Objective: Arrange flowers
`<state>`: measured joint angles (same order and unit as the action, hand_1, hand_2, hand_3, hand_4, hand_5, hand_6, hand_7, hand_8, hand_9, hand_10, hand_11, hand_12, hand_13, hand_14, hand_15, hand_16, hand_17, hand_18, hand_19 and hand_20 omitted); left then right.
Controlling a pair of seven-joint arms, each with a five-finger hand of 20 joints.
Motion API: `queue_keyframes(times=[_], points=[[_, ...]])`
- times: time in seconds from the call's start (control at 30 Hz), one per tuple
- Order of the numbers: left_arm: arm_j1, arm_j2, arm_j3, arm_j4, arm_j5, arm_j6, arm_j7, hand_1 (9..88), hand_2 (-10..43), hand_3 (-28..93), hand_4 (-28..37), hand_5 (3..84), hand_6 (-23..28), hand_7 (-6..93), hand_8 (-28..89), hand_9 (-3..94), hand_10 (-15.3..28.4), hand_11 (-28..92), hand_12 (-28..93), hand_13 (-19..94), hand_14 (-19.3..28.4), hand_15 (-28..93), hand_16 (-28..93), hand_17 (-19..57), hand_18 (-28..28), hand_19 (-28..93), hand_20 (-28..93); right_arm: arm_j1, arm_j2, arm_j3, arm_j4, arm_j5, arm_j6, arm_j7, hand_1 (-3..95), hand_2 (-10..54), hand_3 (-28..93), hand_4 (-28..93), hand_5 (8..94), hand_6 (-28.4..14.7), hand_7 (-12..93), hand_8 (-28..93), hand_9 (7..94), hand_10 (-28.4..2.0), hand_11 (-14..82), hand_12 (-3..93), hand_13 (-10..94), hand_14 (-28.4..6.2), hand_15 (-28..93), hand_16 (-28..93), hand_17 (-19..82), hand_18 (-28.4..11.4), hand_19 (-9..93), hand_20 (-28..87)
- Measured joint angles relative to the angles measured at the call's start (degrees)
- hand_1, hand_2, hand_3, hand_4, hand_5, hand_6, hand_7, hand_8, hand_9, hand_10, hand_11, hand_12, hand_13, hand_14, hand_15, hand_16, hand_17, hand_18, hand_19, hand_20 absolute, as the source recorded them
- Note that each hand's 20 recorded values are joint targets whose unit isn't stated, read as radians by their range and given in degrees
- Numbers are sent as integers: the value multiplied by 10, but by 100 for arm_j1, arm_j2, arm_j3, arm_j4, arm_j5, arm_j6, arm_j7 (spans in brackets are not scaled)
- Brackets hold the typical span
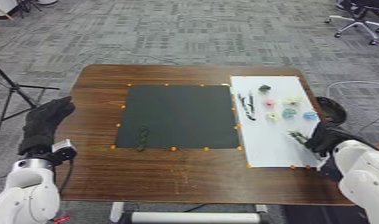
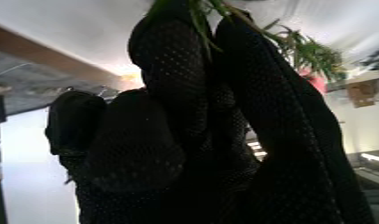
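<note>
Over there, the right hand (image 1: 325, 139) has a leafy green sprig (image 1: 297, 135) pinched in its fingers. The foliage juts toward ten o'clock from the hand, over the white sheet's (image 1: 270, 152) four-o'clock side.

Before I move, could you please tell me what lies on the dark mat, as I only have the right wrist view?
Observer: In the head view, one dark green stem lies on the dark mat, near its near left corner.
Operator: Thank you. I see a green sprig at my right hand; where is that hand over the table?
Observer: It is at the right edge of the white mat, on the near side of the blue flower.
Operator: And the left hand?
Observer: The left hand is at the table's left edge, well away from both mats.
</note>
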<state>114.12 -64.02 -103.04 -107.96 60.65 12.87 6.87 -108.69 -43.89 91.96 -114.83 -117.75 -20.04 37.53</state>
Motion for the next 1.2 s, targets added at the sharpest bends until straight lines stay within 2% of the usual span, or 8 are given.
queue_keyframes(times=[0.27,0.43,0.57,0.7,0.9,1.2], points=[[48,38,-40,-40,-2,5,-83,282,45,657,-210,499,54,193,-75,474,143,244,124,367,179,184,28,58,130,102,174,-132,0,-150,-748,-389,200,-210,519,-26,543,-27,812,5,238,305,908,-104,412,281,909,-24,682,348,535,-220,885,422],[31,85,-29,-39,-1,4,-102,282,45,657,-211,499,54,193,-75,474,143,244,124,367,180,184,28,57,130,102,174,507,11,-896,-1012,-617,393,-452,514,-31,553,-29,817,4,237,305,911,-104,411,281,912,-25,681,349,538,-219,889,419],[9,115,-28,-39,1,3,-103,282,46,656,-210,498,54,193,-75,474,143,244,124,367,180,184,28,57,130,102,173,1274,-29,-1774,-990,-656,419,-602,514,-33,557,-31,820,4,235,304,914,-105,409,281,914,-26,681,350,540,-219,891,416],[-17,127,-16,-37,5,1,-103,282,45,657,-210,498,53,193,-75,474,143,244,124,366,178,183,28,56,130,101,173,2149,-262,-2809,-632,-742,389,-681,517,-34,554,-31,821,4,233,302,916,-105,406,280,915,-25,680,350,541,-218,892,413],[-109,138,74,-25,19,-37,-105,283,46,656,-210,497,54,192,-76,472,143,242,124,365,179,181,28,56,130,101,173,3223,-1016,-3977,444,-1061,322,-778,518,-35,552,-27,824,4,231,301,917,-105,405,279,917,-25,679,349,543,-218,896,408],[-157,140,112,-26,30,-102,-135,282,45,656,-208,498,55,189,-75,473,146,234,119,365,179,181,30,56,130,102,172,3860,-2086,-4290,1589,-1479,248,-731,512,-40,559,-24,831,1,227,292,924,-106,397,275,919,-26,677,349,545,-218,898,404]])
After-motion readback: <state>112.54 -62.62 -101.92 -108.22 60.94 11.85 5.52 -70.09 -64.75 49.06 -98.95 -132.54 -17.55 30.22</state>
